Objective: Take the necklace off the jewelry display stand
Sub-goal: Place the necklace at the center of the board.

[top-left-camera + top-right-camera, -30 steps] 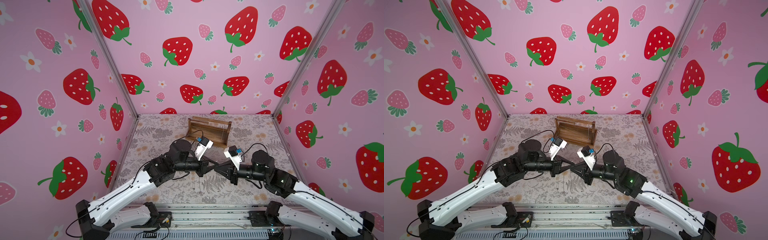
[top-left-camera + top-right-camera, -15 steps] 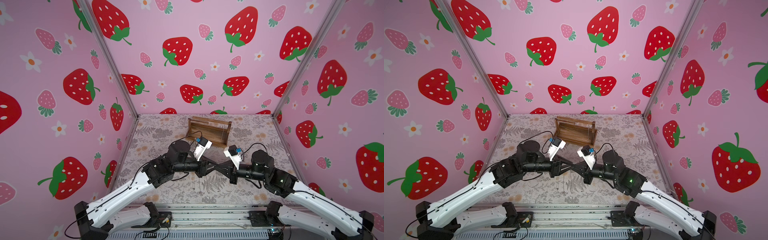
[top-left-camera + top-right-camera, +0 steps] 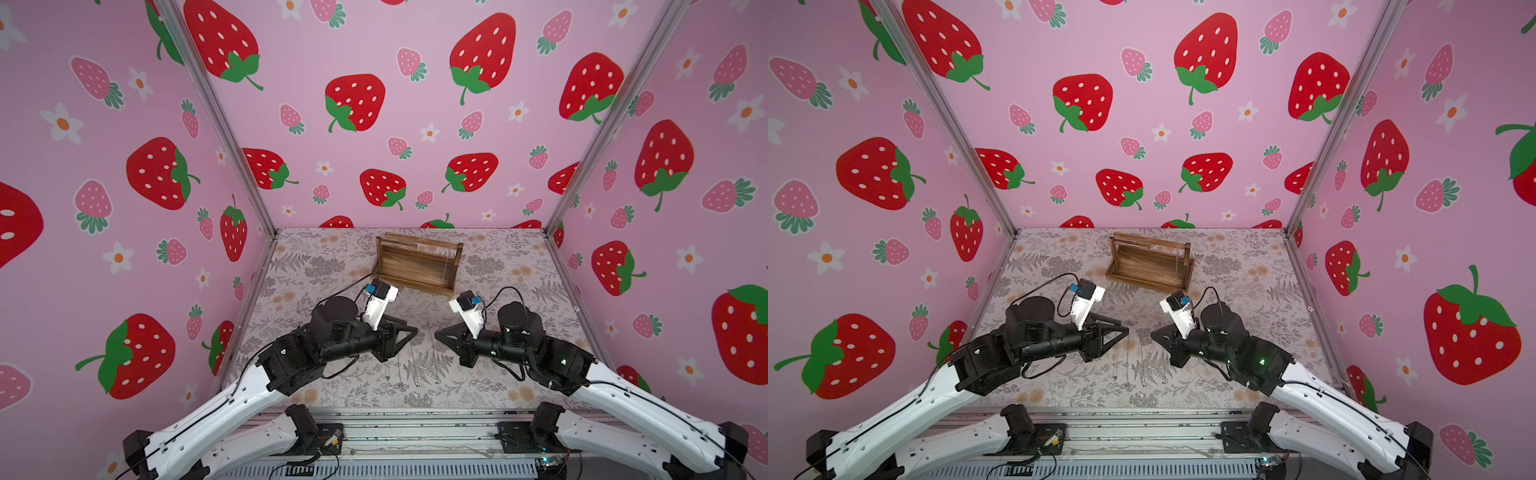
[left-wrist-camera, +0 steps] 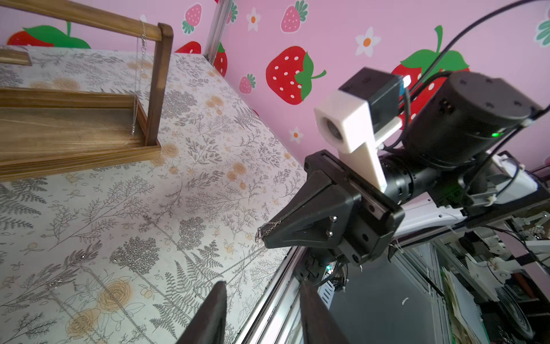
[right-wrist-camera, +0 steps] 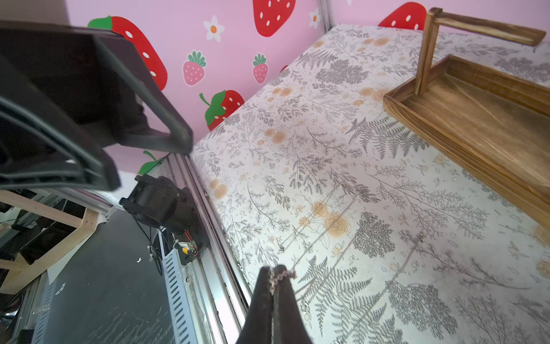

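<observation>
The brown wooden jewelry display stand [image 3: 415, 272] [image 3: 1148, 270] stands at the back of the mat. One thin silver necklace [image 4: 137, 89] hangs from its top bar beside an end post. My right gripper [image 5: 275, 269] [image 3: 436, 333] is shut on another fine silver necklace chain [image 5: 281, 275], whose links bunch at the tips [image 4: 269, 226]. Facing it, a short gap away, my left gripper [image 4: 262, 284] [image 3: 405, 328] is open with nothing between its fingers. Both grippers hover high over the mat, in front of the stand and clear of it.
Several thin chains [image 4: 119, 297] [image 5: 297, 235] lie stretched on the fern-patterned mat below and between the grippers. The mat's front metal rail [image 5: 214, 238] runs close by. Pink strawberry walls enclose the left, right and back sides.
The left gripper has opened from shut and let go of the chain. The two gripper tips, touching earlier, now stand a little apart. The right gripper stays shut.
</observation>
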`<state>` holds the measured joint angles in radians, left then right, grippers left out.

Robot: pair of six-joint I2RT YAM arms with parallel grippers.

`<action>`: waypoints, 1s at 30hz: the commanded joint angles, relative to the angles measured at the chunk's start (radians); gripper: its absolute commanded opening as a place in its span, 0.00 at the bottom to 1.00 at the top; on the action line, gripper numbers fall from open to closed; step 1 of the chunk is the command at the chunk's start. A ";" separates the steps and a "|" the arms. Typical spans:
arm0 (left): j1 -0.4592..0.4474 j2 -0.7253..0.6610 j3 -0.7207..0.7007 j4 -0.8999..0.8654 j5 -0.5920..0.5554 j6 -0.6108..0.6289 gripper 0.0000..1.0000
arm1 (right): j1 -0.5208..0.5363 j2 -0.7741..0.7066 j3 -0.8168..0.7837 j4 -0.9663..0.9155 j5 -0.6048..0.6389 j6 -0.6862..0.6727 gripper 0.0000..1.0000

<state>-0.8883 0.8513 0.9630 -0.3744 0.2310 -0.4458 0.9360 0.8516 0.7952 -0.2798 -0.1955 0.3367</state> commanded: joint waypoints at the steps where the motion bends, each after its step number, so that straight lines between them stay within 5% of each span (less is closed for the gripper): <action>1: -0.004 -0.010 -0.040 -0.038 -0.041 0.011 0.42 | 0.003 -0.021 -0.022 -0.061 0.045 0.033 0.00; 30: -0.003 -0.029 -0.100 0.017 -0.009 -0.025 0.38 | 0.003 -0.246 -0.226 -0.168 0.100 0.183 0.00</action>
<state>-0.8883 0.8288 0.8604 -0.3771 0.2031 -0.4694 0.9360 0.6182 0.5762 -0.4316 -0.1070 0.5087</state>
